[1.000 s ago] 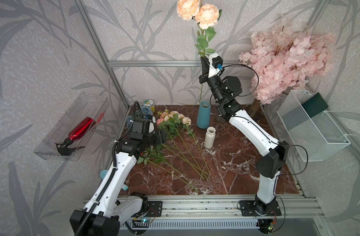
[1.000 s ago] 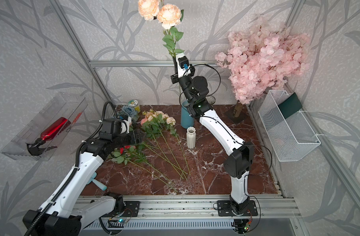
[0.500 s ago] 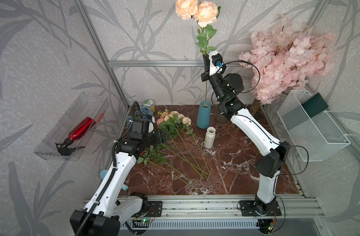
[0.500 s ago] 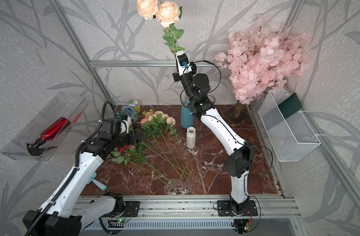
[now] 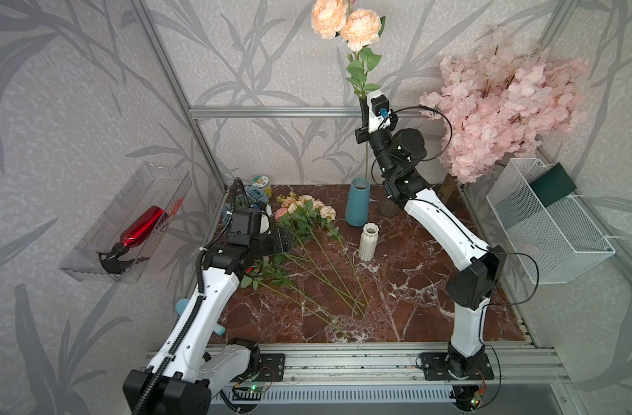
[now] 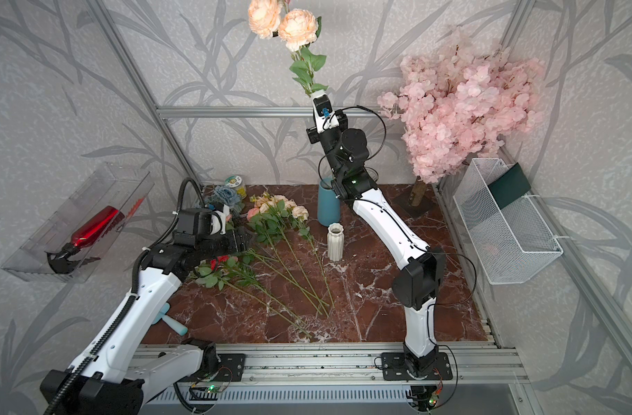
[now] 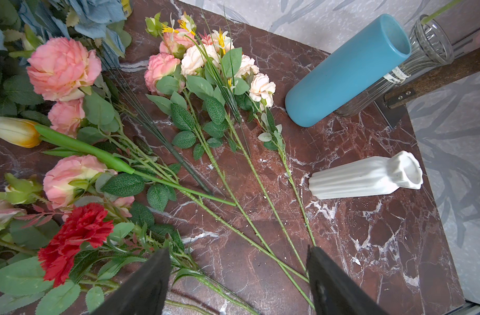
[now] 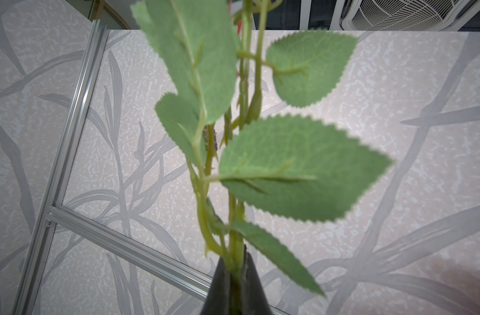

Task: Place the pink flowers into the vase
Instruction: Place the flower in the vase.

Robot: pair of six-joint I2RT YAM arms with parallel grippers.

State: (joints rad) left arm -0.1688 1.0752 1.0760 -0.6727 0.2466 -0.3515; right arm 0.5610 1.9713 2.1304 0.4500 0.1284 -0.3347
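Pink flowers point(image 5: 363, 28) in R fingers point(image 8: 219, 294)

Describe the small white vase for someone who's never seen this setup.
Start at the dark red marble tabletop. Near its middle, in front of the tall blue vase, stands the small white vase. Unlike that smooth one, it is ribbed, with a wavy lip.

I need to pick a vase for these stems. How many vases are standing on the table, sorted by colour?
blue vase: 1
white ribbed vase: 1
clear glass vase: 1
Total: 3
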